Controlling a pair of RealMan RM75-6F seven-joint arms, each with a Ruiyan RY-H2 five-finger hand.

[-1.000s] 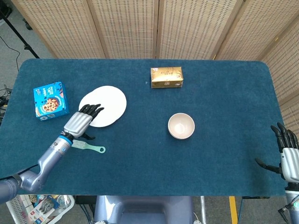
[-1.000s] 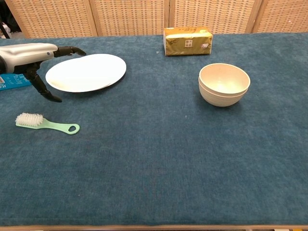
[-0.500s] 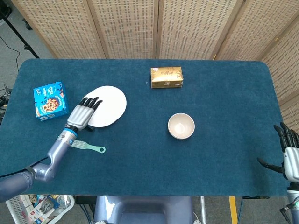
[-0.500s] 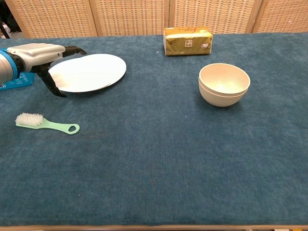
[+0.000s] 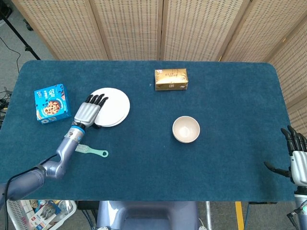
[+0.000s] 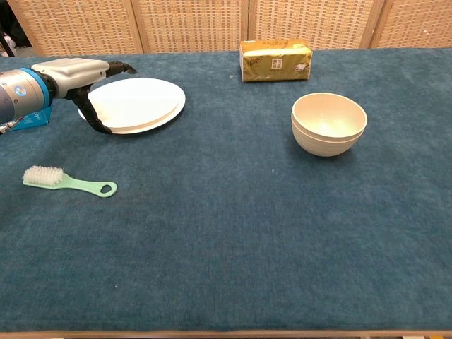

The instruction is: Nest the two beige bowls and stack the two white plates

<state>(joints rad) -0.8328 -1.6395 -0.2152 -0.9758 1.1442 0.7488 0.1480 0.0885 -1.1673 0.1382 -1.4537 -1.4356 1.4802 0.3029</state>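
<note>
Two white plates (image 5: 114,106) lie one on the other at the table's left; in the chest view the upper plate (image 6: 138,101) sits slightly offset on the lower plate, whose rim (image 6: 157,123) shows beneath. My left hand (image 5: 90,111) is open at the upper plate's left edge, fingers over the top. The two beige bowls (image 5: 186,129) stand nested at centre right, seen from the side as stacked bowls (image 6: 329,124). My right hand (image 5: 297,160) hangs off the table's right edge, fingers spread, holding nothing.
A blue cookie box (image 5: 52,103) lies left of the plates. A green brush (image 5: 93,151) lies near my left forearm; the chest view has this brush (image 6: 67,182) at the front left. A gold tissue pack (image 5: 171,79) sits at the back centre.
My left hand moved away from me and to the right with the upper plate, which settled onto the lower one; two rims now show. The right hand stayed still.
</note>
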